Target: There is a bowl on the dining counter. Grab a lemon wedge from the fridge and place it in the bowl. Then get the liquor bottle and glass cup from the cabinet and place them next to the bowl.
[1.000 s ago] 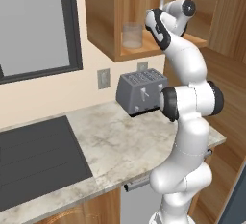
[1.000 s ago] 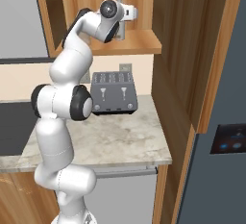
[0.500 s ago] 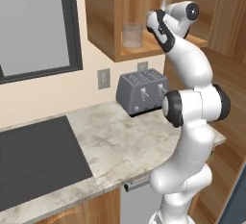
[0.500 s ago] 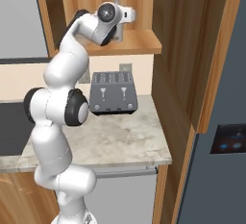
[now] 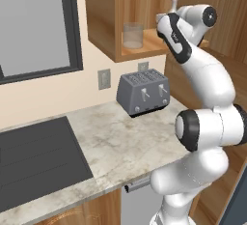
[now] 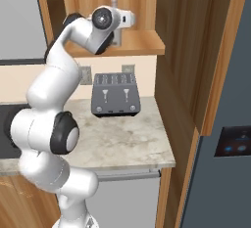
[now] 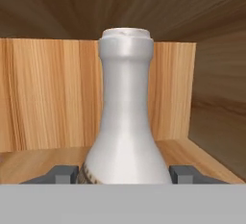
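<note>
The liquor bottle, pale grey with a narrow neck, is held upright between my two fingertips over the cabinet's light wood shelf. My gripper is shut on its wide lower body, a finger against each side. From the base views, the bottle's neck pokes up just behind my hand inside the brown wall cabinet. The glass cup, clear and short, sits on the same shelf to the bottle's left. The dark fridge stands at the right. The bowl, dining counter and lemon wedge are out of view.
A grey toaster sits on the marbled worktop under the cabinet. A black cooktop lies at the left. The cabinet's wooden side wall and a dark window frame border the shelf.
My hand has drawn back a little from the cabinet's depth with the bottle in it, and my elbow has swung outward. The glass cup has not moved.
</note>
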{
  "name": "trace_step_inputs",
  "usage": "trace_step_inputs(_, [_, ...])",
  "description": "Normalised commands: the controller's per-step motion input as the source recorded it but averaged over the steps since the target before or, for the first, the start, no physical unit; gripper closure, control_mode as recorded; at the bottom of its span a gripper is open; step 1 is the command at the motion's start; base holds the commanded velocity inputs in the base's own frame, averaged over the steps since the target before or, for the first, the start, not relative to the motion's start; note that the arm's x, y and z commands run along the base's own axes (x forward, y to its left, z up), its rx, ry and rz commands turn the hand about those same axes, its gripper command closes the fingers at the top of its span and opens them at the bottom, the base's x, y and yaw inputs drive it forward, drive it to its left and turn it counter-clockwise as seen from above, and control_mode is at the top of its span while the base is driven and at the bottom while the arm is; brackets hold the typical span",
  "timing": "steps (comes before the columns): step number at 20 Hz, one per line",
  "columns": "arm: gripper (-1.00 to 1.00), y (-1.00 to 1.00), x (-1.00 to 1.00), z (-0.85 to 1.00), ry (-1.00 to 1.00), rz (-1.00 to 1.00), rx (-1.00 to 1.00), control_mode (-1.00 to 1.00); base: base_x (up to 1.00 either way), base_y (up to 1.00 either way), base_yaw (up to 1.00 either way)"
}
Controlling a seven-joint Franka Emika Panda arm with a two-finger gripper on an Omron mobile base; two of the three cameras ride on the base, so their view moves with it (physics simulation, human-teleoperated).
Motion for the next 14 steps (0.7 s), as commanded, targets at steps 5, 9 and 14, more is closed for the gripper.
trace_step_inputs(5, [1.00, 0.00, -1.00, 0.16, 0.00, 0.00, 0.02, -1.00, 0.00, 0.00, 0.00])
trace_step_inputs(9, [1.00, 0.00, -1.00, 0.07, 0.00, 0.00, 0.01, -1.00, 0.00, 0.00, 0.00])
trace_step_inputs(14, [1.00, 0.00, -1.00, 0.00, 0.00, 0.00, 0.00, -1.00, 0.00, 0.00, 0.00])
